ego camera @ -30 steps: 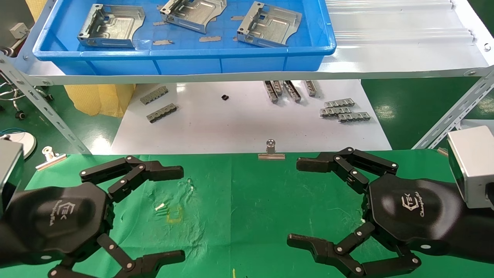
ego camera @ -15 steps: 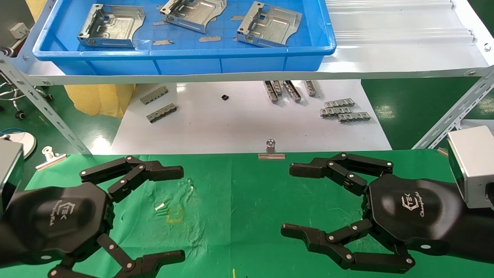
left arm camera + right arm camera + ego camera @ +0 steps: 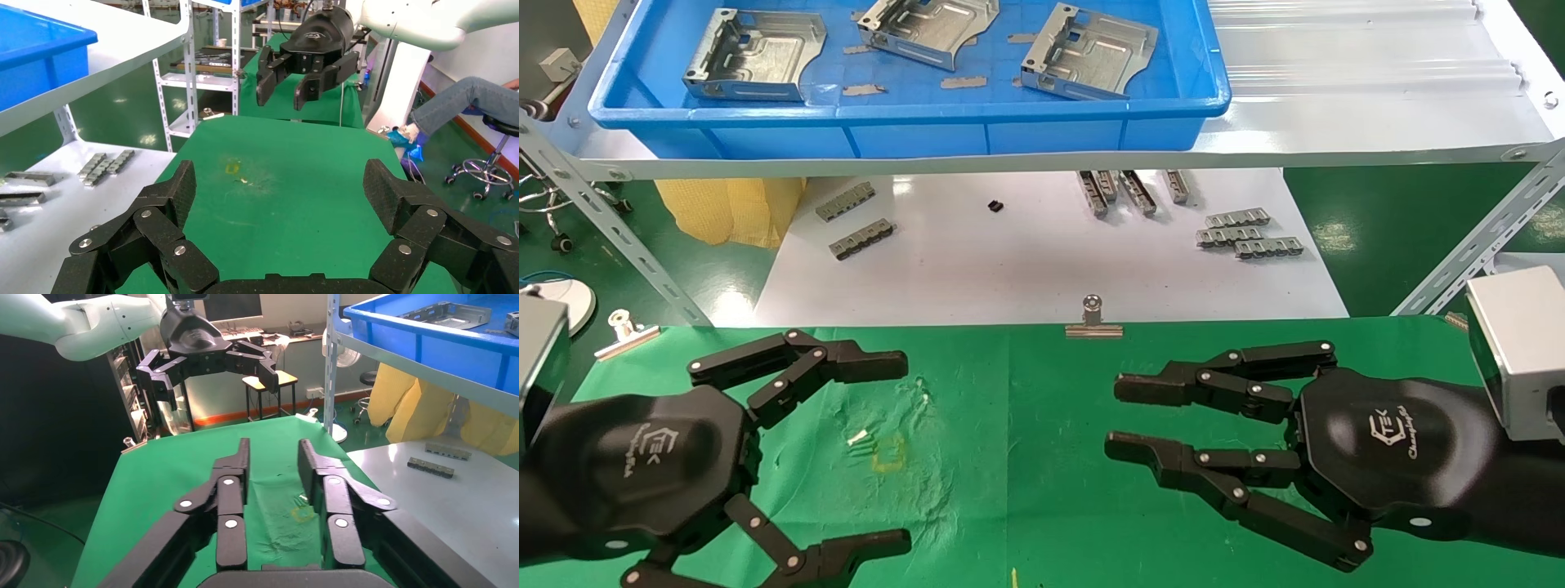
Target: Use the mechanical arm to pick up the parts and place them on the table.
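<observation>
Right gripper (image 3: 1111, 416) half-closed above table (image 3: 1026, 490)

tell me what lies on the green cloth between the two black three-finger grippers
Head view: between the left gripper and right gripper, only wrinkled green cloth table bearing a faint yellow mark and a small whitish bit, with a metal binder clip at the far edge; no sheet-metal parts.

My right gripper (image 3: 1109, 416) and left gripper (image 3: 903, 445) are matt black, with smooth, slightly glossy palms and bright metal rivets at the finger links. The bench (image 3: 1026, 490) is covered in wrinkled green cloth. The parts (image 3: 756, 55) are shiny stamped sheet metal, lying in a smooth blue plastic tray (image 3: 1026, 131). The shelf (image 3: 1369, 90) is white-painted ribbed metal. The binder clip (image 3: 1093, 320) is polished metal.
</observation>
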`<action>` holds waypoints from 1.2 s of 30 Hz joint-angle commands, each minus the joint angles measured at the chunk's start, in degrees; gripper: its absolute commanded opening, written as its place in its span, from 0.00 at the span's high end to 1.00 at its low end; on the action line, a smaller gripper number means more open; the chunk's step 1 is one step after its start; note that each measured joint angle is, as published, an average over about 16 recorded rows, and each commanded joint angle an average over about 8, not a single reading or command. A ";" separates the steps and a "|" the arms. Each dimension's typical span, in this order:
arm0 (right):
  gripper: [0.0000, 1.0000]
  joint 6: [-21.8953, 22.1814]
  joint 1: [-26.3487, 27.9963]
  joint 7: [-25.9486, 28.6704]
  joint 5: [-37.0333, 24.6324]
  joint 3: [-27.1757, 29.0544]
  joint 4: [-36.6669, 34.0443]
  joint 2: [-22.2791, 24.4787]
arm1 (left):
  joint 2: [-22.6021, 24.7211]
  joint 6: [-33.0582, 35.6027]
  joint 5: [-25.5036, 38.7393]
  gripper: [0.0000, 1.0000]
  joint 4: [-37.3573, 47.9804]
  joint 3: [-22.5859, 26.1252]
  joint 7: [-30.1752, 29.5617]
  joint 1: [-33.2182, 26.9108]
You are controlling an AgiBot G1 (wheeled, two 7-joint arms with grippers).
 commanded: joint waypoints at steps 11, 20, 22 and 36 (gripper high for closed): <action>1.00 0.00 0.00 0.00 0.00 0.00 0.00 0.00 | 0.48 -0.08 0.82 0.00 0.29 0.32 -0.10 -1.38; 1.00 0.00 0.00 0.00 0.00 0.00 0.00 0.00 | 7.40 -2.54 8.73 0.00 9.06 3.32 -2.49 -20.07; 1.00 0.00 0.00 0.00 0.00 0.00 0.00 0.00 | 10.06 -3.67 12.15 0.00 13.67 4.72 -2.46 -25.78; 1.00 0.00 0.00 0.00 0.00 0.00 0.00 0.00 | 31.39 -29.15 31.33 0.03 57.02 11.62 7.23 -50.73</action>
